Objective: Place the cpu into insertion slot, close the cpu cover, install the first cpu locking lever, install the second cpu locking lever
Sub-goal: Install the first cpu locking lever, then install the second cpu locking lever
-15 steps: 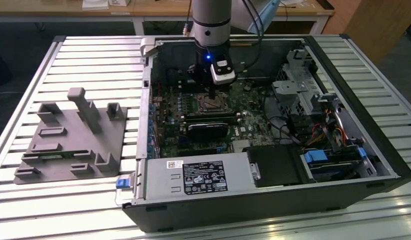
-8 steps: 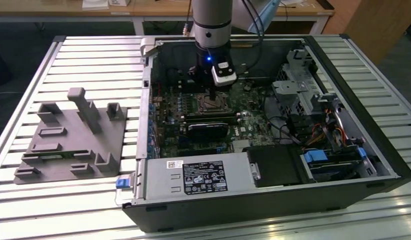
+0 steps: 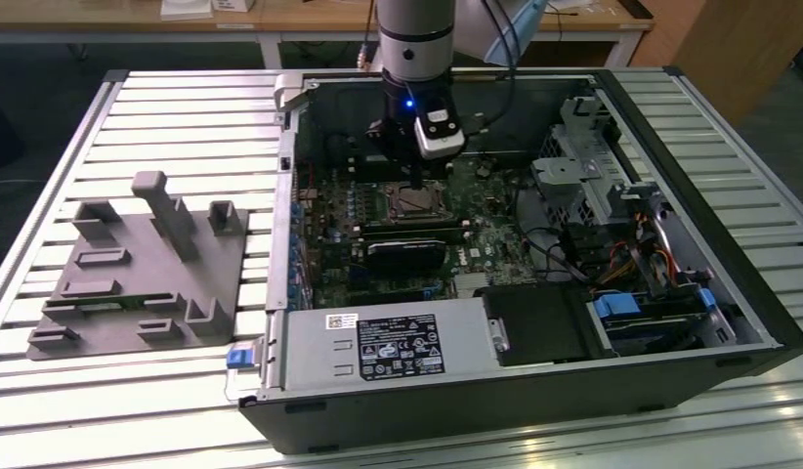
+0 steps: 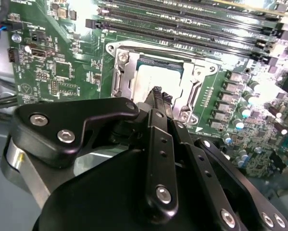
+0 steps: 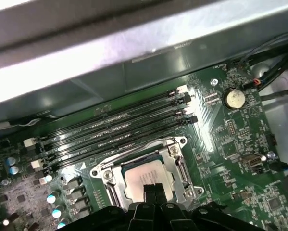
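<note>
The cpu (image 4: 146, 79) (image 5: 144, 175) lies flat in the insertion slot (image 3: 412, 200) on the green motherboard, silvery face up. The cpu cover (image 4: 125, 77) (image 5: 178, 166), a silvery frame with a square window, lies down around the chip. My gripper (image 4: 159, 93) (image 5: 154, 188) (image 3: 415, 182) hangs straight over the socket, shut, its two black fingertips pressed together with nothing between them. In both wrist views the tips stand at or just above the chip's face, near one edge; I cannot tell whether they touch. The fingers hide part of the socket.
Long black memory slots (image 5: 115, 130) (image 4: 182, 24) run beside the socket. The open computer case (image 3: 714, 225) walls it in, with a power supply (image 3: 389, 347), drive bays (image 3: 643, 313) and cables around. A grey fixture with posts (image 3: 141, 264) stands on the slatted table at the exterior view's left.
</note>
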Tool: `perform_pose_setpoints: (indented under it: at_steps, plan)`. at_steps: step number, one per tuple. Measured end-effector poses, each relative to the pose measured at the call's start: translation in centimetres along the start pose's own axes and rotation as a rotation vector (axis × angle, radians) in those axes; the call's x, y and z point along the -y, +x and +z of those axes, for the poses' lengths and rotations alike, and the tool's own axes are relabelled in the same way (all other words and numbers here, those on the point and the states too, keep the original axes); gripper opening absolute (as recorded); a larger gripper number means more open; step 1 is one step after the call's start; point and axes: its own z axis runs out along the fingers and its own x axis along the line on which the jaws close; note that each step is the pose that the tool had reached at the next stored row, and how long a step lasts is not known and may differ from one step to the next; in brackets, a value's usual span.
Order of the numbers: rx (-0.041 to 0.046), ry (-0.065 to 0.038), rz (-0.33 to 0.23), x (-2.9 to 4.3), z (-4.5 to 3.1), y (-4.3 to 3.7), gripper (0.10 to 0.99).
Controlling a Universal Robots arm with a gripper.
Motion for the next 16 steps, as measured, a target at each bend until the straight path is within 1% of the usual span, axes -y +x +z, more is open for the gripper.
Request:
perform_pose_setpoints:
  at_steps: [3, 5, 12, 16]
  plan:
    - [0.0, 0.0, 0.0, -0.01, -0.09, -0.01, 0.106]
    - [-0.0024, -0.007, 0.001, 0.0, -0.09, -0.01, 0.106]
    - [-0.003, -0.008, 0.001, 0.01, -0.09, -0.01, 0.106]
    - [-0.003, -0.008, 0.001, 0.21, -0.09, -0.08, 0.106]
